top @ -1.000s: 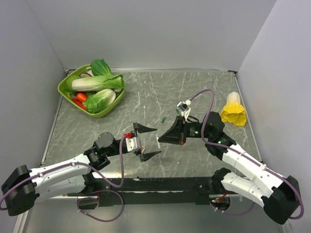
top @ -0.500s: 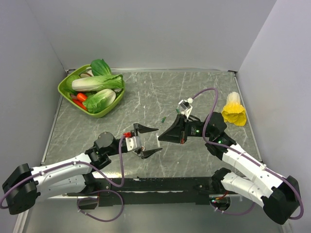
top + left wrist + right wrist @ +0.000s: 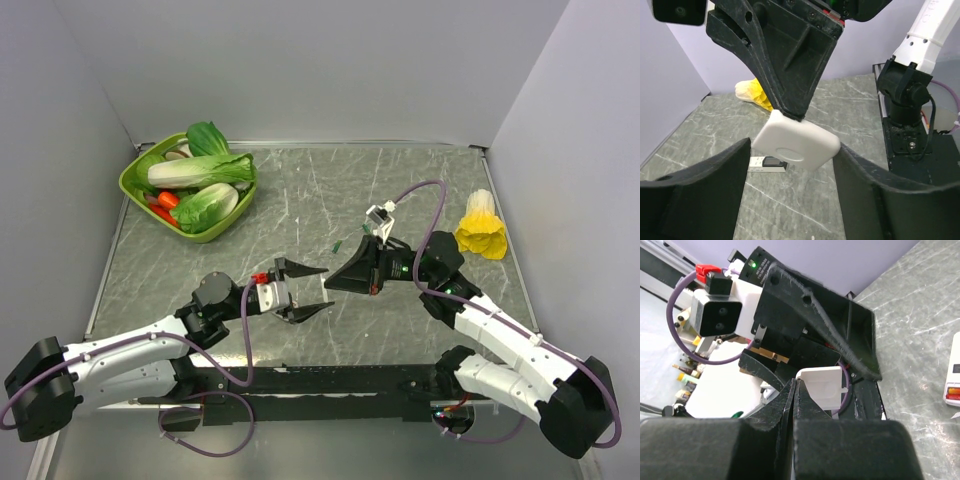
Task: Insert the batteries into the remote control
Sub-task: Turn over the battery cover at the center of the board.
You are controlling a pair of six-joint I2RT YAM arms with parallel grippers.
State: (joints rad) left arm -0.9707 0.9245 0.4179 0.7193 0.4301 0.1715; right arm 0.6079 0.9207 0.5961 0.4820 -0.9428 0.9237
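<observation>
My right gripper (image 3: 332, 284) is shut on one edge of the remote control's battery cover and holds it above the table. The cover's plain white outer side, with an oval ridged mark, faces the left wrist camera. It also shows past the closed fingertips in the right wrist view (image 3: 827, 387). My left gripper (image 3: 326, 288) is open. Its fingers flank the cover on both sides, without touching it as far as I can tell. The batteries show in the open remote on the table. The remote, with an orange-red patch (image 3: 954, 375), lies at the right edge of the right wrist view.
A narrow white-and-black bar (image 3: 767, 163) lies on the table beneath the held battery cover. A green basket (image 3: 128, 182) of vegetables stands at the back left. A yellow-and-white vegetable (image 3: 480, 228) lies at the right. Tiny green pieces (image 3: 338, 243) lie behind the grippers.
My left gripper has begun to close, and its open fingers now bracket the battery cover. The right gripper has hardly moved, still shut.
</observation>
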